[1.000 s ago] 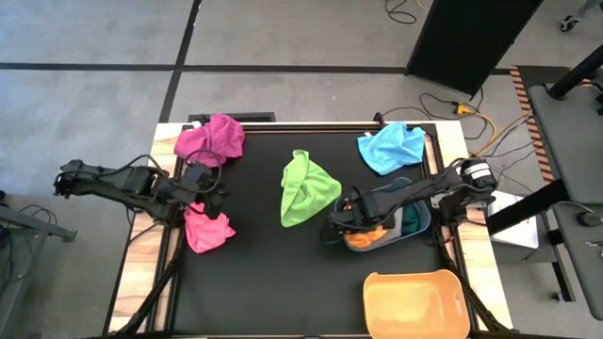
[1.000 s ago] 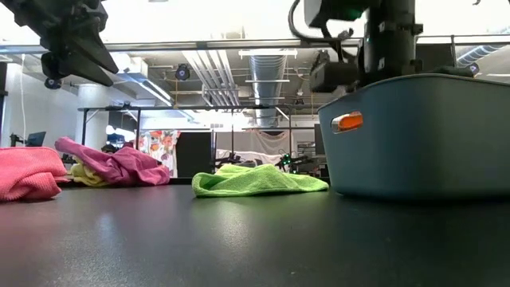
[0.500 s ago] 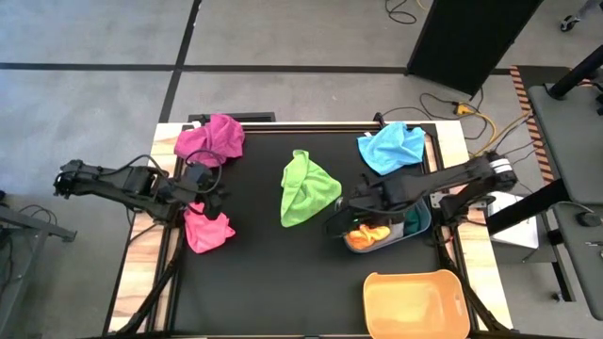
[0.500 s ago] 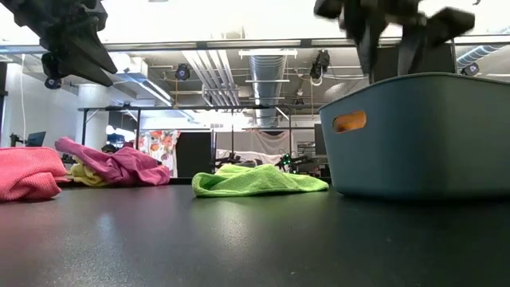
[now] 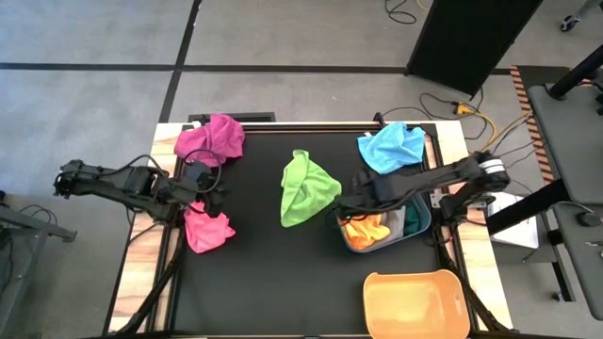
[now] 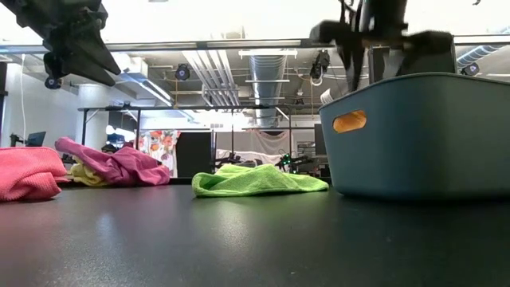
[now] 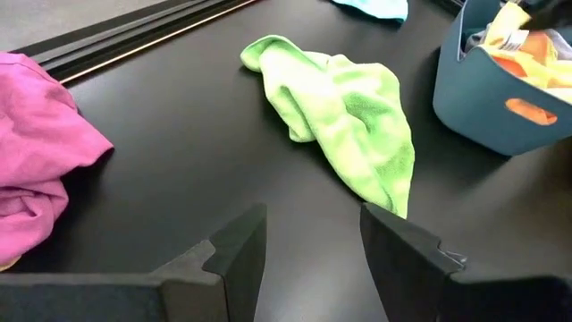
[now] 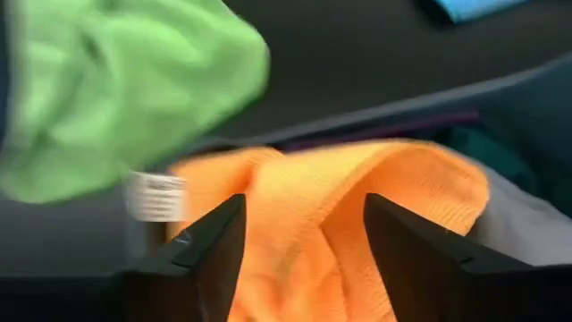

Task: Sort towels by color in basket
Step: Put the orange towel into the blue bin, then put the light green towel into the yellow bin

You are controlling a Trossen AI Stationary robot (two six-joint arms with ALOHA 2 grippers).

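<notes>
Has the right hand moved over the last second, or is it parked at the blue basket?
Yes. In the high view the right hand has shifted from the blue basket's near-left corner towards the lime towel, leaving the orange towel inside.

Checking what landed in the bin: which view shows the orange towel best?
The right wrist view: the orange towel fills it, lying in the blue basket. The high view shows it small; the left wrist view a sliver above the rim; the low view only a bit through the basket's handle hole.

A lab or workshop: exposed ceiling ducts (image 6: 267,68) at upper centre, grey floor (image 5: 94,38) with cables (image 5: 490,118) at upper right.
</notes>
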